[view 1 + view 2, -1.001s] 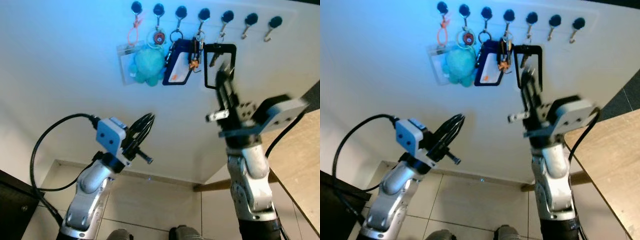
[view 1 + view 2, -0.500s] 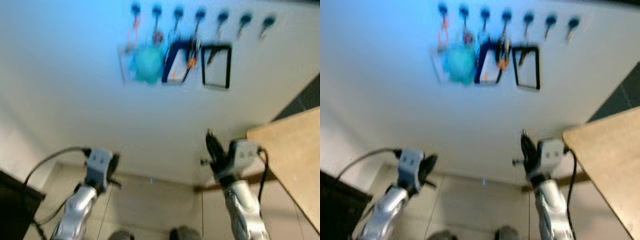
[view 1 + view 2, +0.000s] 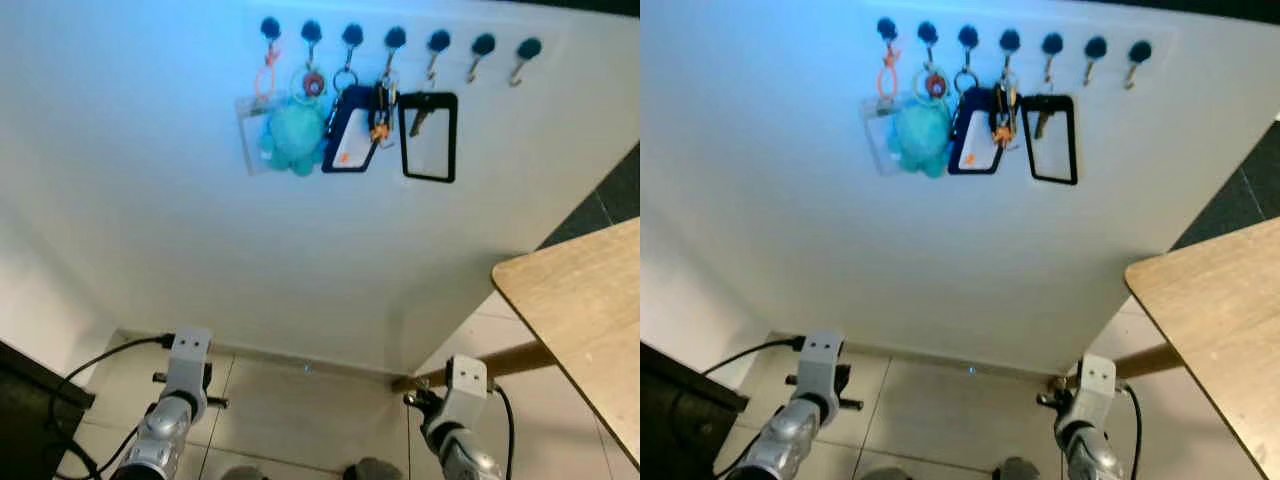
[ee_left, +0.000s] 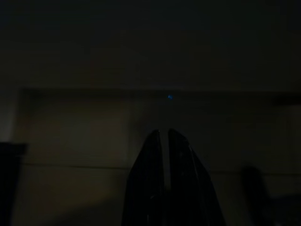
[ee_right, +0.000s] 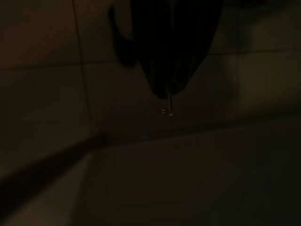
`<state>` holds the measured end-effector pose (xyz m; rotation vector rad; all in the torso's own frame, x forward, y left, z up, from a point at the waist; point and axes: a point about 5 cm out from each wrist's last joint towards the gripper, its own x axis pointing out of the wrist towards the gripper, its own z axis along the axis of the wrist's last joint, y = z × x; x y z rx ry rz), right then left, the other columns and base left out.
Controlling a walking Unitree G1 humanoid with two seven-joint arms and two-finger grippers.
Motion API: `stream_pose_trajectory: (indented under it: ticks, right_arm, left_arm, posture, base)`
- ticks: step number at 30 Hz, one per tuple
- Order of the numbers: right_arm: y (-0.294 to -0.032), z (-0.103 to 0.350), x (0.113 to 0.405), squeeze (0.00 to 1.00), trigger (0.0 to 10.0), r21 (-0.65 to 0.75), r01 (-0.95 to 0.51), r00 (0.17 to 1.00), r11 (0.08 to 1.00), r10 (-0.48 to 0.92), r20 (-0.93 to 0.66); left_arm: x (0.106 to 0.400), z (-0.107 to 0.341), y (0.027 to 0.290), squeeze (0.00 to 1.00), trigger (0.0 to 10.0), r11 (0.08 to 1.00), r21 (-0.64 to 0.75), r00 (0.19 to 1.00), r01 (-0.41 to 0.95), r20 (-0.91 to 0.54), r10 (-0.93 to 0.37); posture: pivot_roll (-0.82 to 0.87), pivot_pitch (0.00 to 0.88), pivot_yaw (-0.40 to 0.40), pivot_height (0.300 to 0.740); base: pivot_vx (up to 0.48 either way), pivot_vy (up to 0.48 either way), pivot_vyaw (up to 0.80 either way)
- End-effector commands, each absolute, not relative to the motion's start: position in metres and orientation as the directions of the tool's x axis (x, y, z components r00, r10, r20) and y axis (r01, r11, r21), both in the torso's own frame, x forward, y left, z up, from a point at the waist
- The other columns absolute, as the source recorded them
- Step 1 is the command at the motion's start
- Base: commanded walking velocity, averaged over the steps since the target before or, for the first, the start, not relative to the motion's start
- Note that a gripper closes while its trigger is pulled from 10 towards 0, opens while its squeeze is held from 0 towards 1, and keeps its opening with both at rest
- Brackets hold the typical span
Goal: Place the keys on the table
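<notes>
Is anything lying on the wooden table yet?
No, the visible part of the wooden table is bare; the keys hang on the wall hooks.

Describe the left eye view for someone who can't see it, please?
A white wall carries a row of dark hooks hung with keys, a teal plush and card holders. Low in the picture both silver arms hang over the tiled floor, and a wooden table juts in at right.

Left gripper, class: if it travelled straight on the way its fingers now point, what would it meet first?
Probably the base of the wall. In the dark left wrist view the left gripper, fingers together, points across floor tiles toward the wall's foot, with nothing seen between. Depth is hard to judge in this dimness.
</notes>
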<state>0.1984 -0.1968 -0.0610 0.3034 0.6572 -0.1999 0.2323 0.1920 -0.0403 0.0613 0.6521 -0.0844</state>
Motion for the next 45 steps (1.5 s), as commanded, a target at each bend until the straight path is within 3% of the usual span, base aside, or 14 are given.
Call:
stream_pose_trajectory:
  ticks: [1,6,17,25,29,34,40,45]
  right_arm:
    - [-0.202,-0.065,0.192,0.0,10.0,0.205,0.313,0.758,0.927,-0.114,-0.642]
    - [-0.206,-0.067,0.191,0.0,10.0,0.174,0.303,0.753,0.937,-0.123,-0.647]
    - [-0.207,-0.067,0.195,0.0,10.0,0.123,0.252,0.747,0.96,-0.112,-0.655]
    - [-0.204,-0.069,0.194,0.0,10.0,0.12,0.244,0.743,0.962,-0.106,-0.661]
    - [-0.19,-0.072,0.194,0.0,10.0,0.086,0.106,0.729,0.991,-0.018,-0.684]
    - [-0.181,-0.07,0.198,0.0,10.0,0.026,-0.006,0.738,1.0,0.022,-0.675]
    - [-0.18,-0.06,0.213,0.0,10.0,0.015,-0.014,0.792,1.0,0.02,-0.61]
    - [-0.183,-0.057,0.217,0.0,10.0,0.034,0.008,0.803,0.999,0.014,-0.596]
  left_arm:
    - [0.222,-0.051,0.191,0.0,10.0,0.997,0.008,0.754,0.079,-0.654,-0.055]
    - [0.214,-0.061,0.194,0.0,10.0,0.994,0.079,0.691,0.08,-0.723,0.002]
    - [0.211,-0.066,0.202,0.0,10.0,0.983,0.171,0.651,0.073,-0.754,0.083]
    - [0.207,-0.068,0.203,0.0,10.0,0.988,0.146,0.637,0.05,-0.766,0.081]
    - [0.206,-0.071,0.192,0.0,10.0,0.988,0.099,0.629,0.115,-0.778,0.005]
    - [0.205,-0.071,0.193,0.0,10.0,0.986,0.124,0.621,0.114,-0.783,0.027]
    - [0.198,-0.075,0.202,0.0,10.0,0.979,0.174,0.59,0.108,-0.804,0.078]
    - [0.198,-0.075,0.202,0.0,10.0,0.988,0.132,0.6,0.076,-0.798,0.06]
  posture:
    - [0.03,0.008,-0.002,0.74]
    - [0.01,0.0,0.006,0.74]
    - [0.01,0.005,0.001,0.74]
    - [0.01,0.0,0.0,0.74]
    - [0.02,0.001,0.016,0.74]
    - [0.04,0.005,-0.004,0.74]
    - [0.05,0.013,-0.007,0.74]
    - [0.05,0.024,-0.006,0.74]
  base:
    - [0.0,0.0,0.0]
    - [0.0,0.0,0.0]
    - [0.0,0.0,0.0]
    - [0.0,0.0,0.0]
    - [0.0,0.0,0.0]
    - [0.0,0.0,0.0]
    - [0.0,0.0,0.0]
    - [0.0,0.0,0.0]
